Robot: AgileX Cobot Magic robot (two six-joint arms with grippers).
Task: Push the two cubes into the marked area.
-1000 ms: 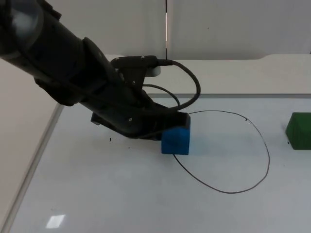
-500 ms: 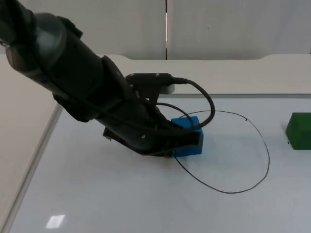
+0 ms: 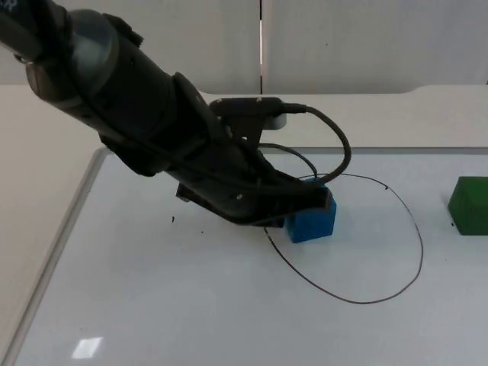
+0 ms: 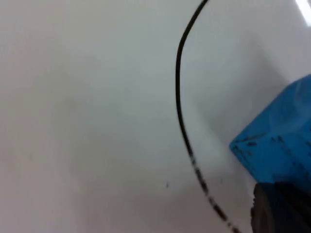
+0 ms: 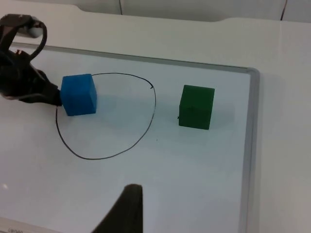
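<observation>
A blue cube (image 3: 313, 224) (image 5: 78, 94) (image 4: 277, 150) sits just inside the left edge of the marked area, a black oval line (image 3: 421, 252) (image 5: 154, 104) (image 4: 178, 97) drawn on the whiteboard. My left gripper (image 3: 322, 201) (image 5: 53, 95) is shut, and its tip presses against the cube's left side. The left arm hides the cube's upper left part in the top view. A green cube (image 3: 469, 206) (image 5: 196, 107) rests outside the oval, to its right. My right gripper waits back from the board, and one black fingertip (image 5: 127, 208) of it is in its wrist view.
The whiteboard's raised frame (image 3: 72, 221) (image 5: 250, 145) runs along the left, far and right sides. The green cube lies close to the right frame edge. Bare white board stretches in front of the oval.
The left arm has swept to the right with the blue cube ahead of it. The cube slid from on the oval's left line to just inside it. The green cube stayed put.
</observation>
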